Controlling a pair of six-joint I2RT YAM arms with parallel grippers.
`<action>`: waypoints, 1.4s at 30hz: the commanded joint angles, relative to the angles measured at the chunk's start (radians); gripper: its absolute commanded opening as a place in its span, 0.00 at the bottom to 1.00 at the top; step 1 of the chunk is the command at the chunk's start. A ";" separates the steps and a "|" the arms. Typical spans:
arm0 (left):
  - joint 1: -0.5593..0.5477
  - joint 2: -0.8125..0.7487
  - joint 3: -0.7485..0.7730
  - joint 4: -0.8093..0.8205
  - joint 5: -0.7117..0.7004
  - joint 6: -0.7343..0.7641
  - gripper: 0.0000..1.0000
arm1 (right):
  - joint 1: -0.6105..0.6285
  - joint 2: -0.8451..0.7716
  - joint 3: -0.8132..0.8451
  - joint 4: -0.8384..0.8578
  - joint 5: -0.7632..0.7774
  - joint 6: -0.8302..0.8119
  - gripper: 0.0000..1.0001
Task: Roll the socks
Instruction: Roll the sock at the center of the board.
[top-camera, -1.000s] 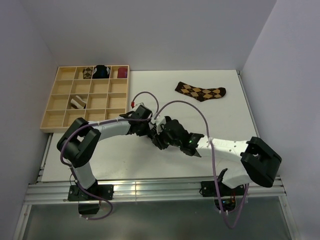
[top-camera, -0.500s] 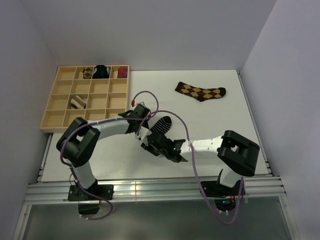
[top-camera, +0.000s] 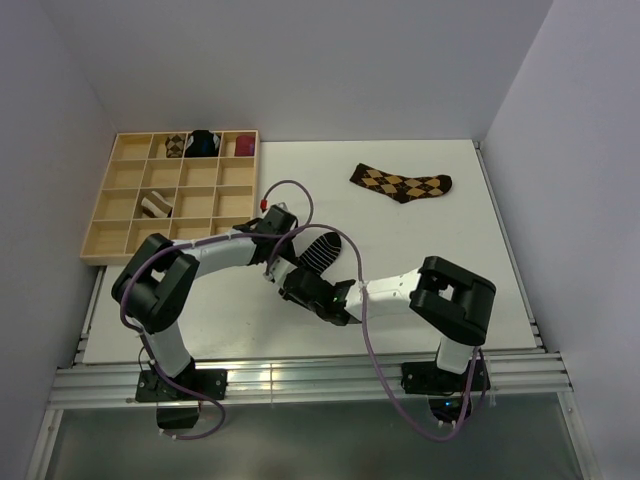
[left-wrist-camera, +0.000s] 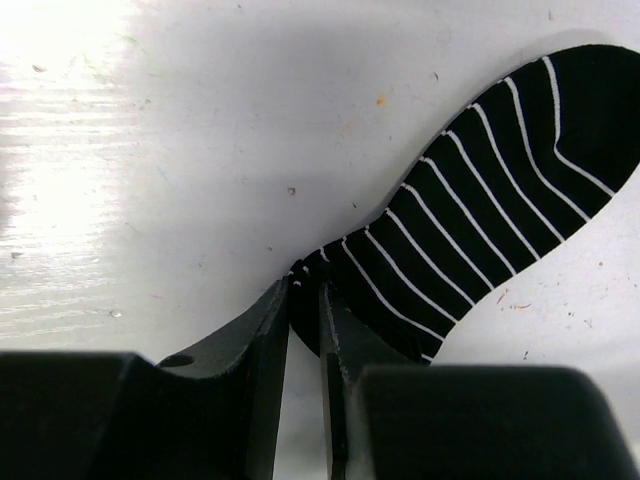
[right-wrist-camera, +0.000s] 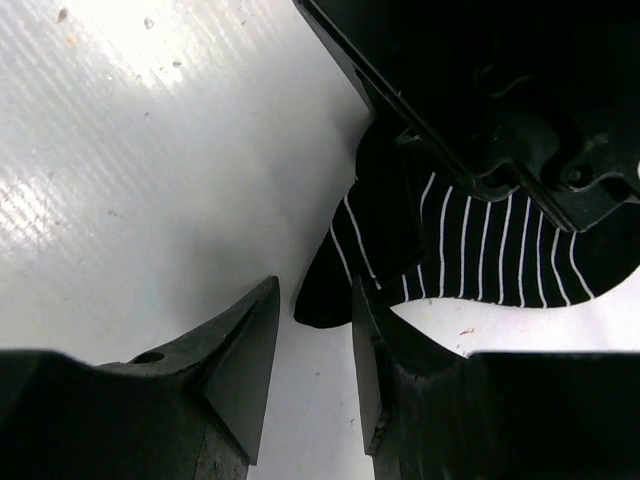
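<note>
Table (top-camera: 468, 246): white and flat, a little scratched, with pale walls on three sides
Black sock (top-camera: 322, 248): short, with thin white stripes, flat near the middle of the table, partly under both wrists
Left gripper (left-wrist-camera: 304, 292): closed on the narrow end of the black sock, fabric pinched between the two fingers
Right gripper (right-wrist-camera: 312, 295): jaws a little apart and low over the table, a folded corner of the same sock between the tips but not squeezed
Handling: light, soft and limp, probably easy to slide on the smooth top and to unroll when released; best hold at the narrow end, rolling toward the wide end
Argyle sock (top-camera: 400, 183): brown and tan, flat at the far side, well apart from both arms
Wooden tray (top-camera: 120, 225): at the far left, brown-and-cream sock (top-camera: 155, 205) rolled in one compartment, black-and-blue bundle (top-camera: 204, 143) and maroon bundle (top-camera: 243, 146) in the far row
In the way: mainly the two wrists, very close together over one small sock, and the purple cable (top-camera: 287, 183) looping above; some risk of fingers meeting
</note>
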 joint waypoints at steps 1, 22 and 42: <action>-0.018 0.025 0.005 -0.063 -0.016 0.040 0.24 | -0.002 0.048 0.047 -0.004 0.021 -0.003 0.43; -0.017 0.002 0.012 -0.064 -0.003 0.035 0.27 | -0.182 -0.003 0.008 -0.044 -0.366 0.167 0.00; 0.017 -0.156 -0.063 -0.020 -0.054 -0.106 0.64 | -0.535 0.074 0.077 0.039 -1.223 0.533 0.00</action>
